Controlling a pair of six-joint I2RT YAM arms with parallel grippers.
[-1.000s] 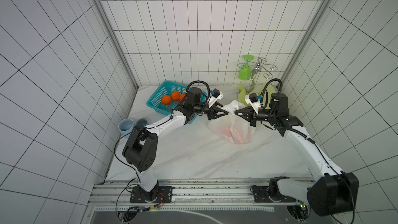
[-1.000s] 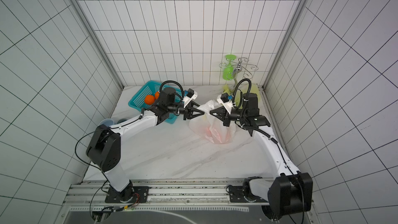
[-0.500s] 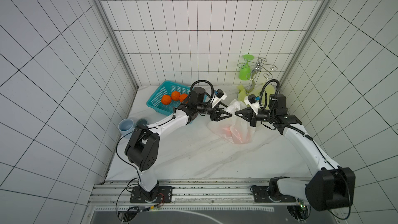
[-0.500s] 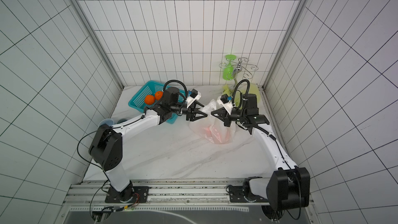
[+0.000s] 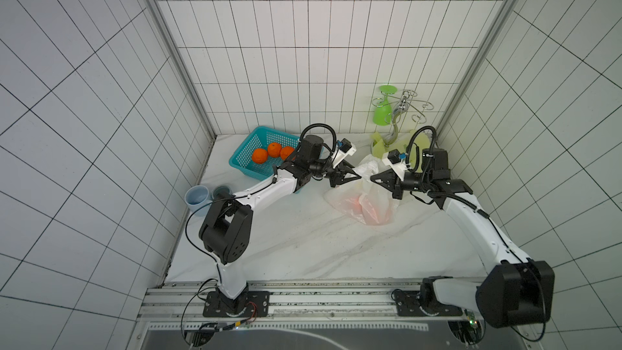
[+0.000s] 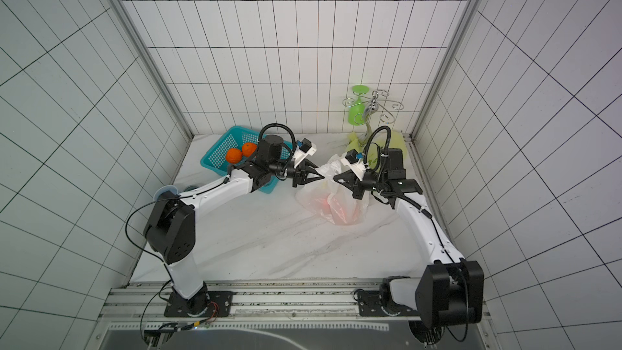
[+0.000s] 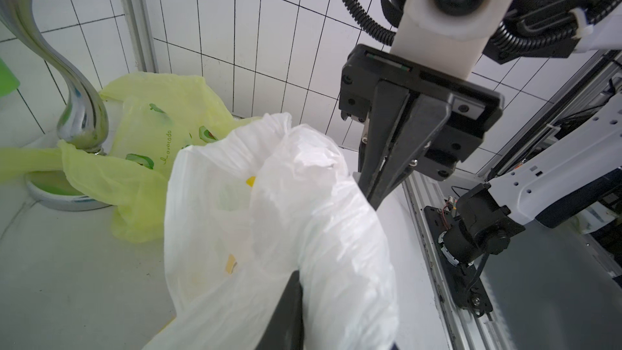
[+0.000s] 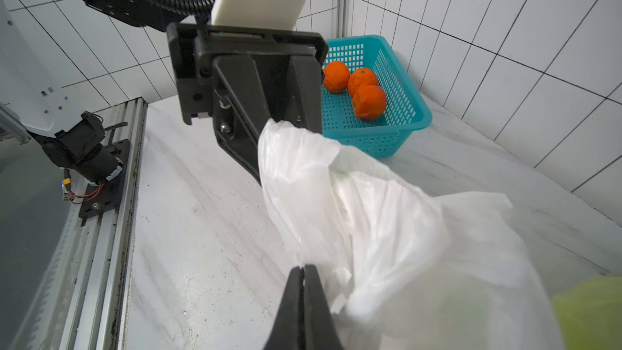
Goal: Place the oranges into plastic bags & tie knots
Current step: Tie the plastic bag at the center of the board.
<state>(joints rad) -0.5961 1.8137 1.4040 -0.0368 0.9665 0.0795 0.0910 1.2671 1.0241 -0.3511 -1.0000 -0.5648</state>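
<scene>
While the white bag (image 5: 365, 203) rests on the bench (image 5: 286, 230), toward the back and right of centre, both end effectors meet at its raised top. The left end effector (image 5: 359, 176) is still closing on a bunch of film there, and in the right wrist view that film covers its fingertips. Facing it, the right end effector (image 5: 373, 179) has its tips pressed together on the bag's upper edge. An orange glow shows through the bag's lower part, but how many fruits are inside cannot be told. Three oranges (image 8: 363, 79) lie together in the teal basket (image 8: 404, 122) at the back left corner, behind the left arm. The yellow-green bag (image 7: 148, 112) lies crumpled around the foot of the chrome stand (image 7: 79, 112), just behind the white bag.
</scene>
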